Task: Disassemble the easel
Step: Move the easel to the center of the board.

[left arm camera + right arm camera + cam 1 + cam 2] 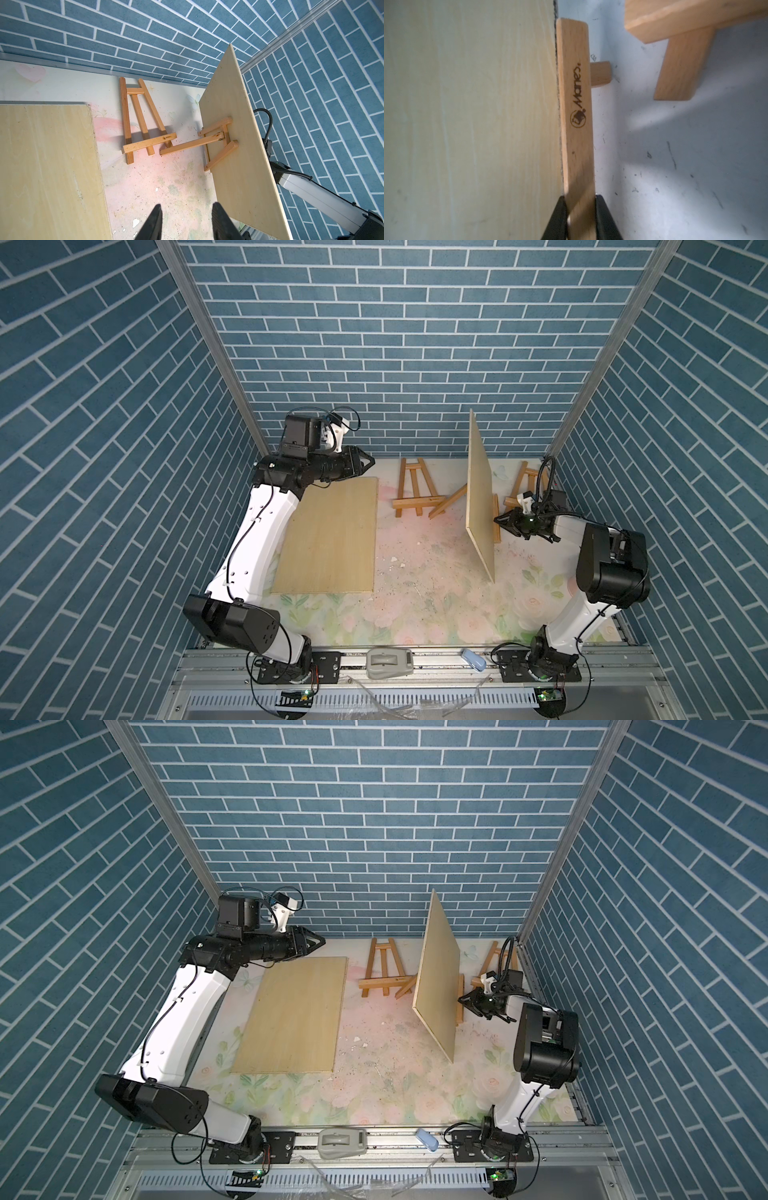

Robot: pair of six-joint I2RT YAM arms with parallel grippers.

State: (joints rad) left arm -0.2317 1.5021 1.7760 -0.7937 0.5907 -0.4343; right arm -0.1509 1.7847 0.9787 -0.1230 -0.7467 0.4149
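leaning board [480, 497] covers the easel [577, 104]; 2 other easels [415, 502] flank it.

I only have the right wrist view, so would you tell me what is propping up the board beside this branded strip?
Observer: An easel, whose ledge is your branded strip, stands behind the upright board, its back leg braced on the table.
Operator: Is the left tool free?
Observer: Yes, the left tool is open and empty, near a second board lying flat.
Operator: Any other easel nearby?
Observer: A second easel lies flat between the two boards.
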